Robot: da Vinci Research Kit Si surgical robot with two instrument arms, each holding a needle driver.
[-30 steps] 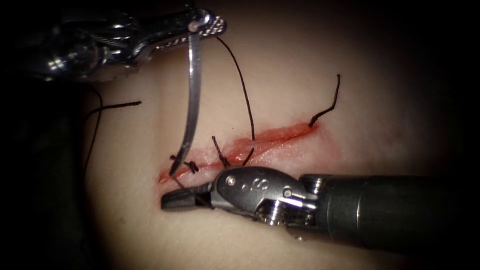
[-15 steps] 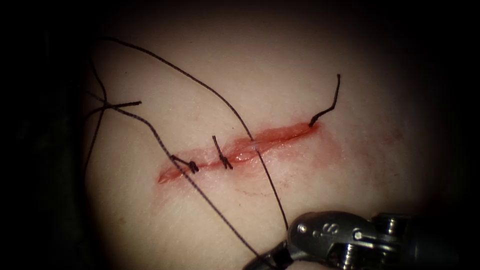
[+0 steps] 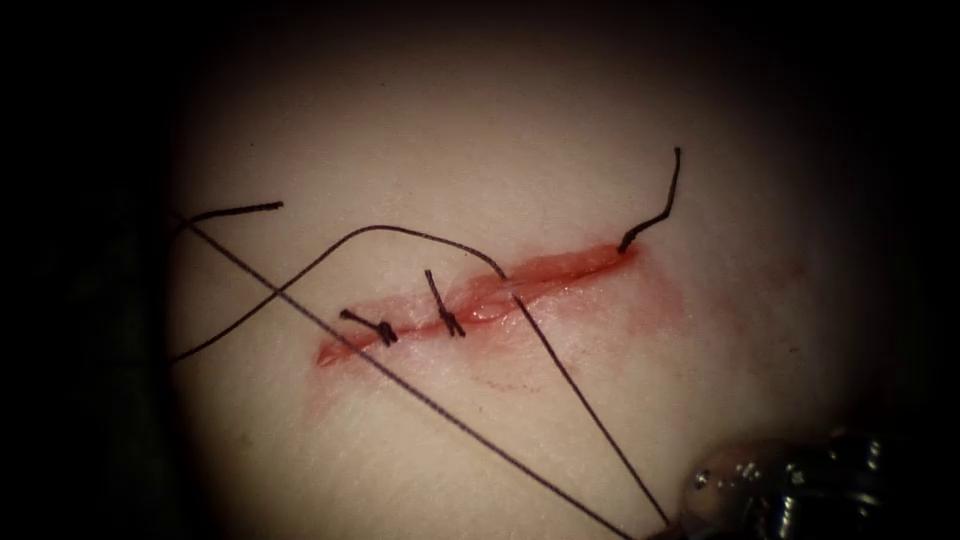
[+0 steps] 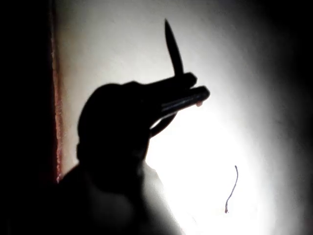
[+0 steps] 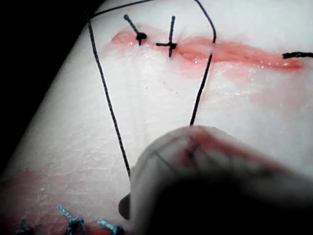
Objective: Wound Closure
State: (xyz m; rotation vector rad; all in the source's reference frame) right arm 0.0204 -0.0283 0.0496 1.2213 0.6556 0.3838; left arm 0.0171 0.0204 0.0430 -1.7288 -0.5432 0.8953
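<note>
Across the tissue (image 3: 420,130) the cut (image 3: 480,297) runs on a slant, its long axis climbing from lower left to upper right, with red fluid (image 3: 560,268) along it. Two knotted stitches (image 3: 445,318) cross its left half, and a cut end of thread (image 3: 655,205) stands up from its right end.

My left tool (image 4: 183,93) has its jaws closed on the needle (image 4: 172,46), gripped partway along its curve — the pointed end stands up past the jaws, nearly upright, and a short arc of the body shows on their other side (it is clear of the tissue).

My right tool (image 3: 790,480) sits at the tissue's lower right edge; its jaw tips lie past the frame, so I cannot tell how they stand. Thread (image 3: 590,405) runs taut from the cut's middle down to it. A second strand passes the left end of the cut and heads the same way — both are straight lines converging near my right tool.
</note>
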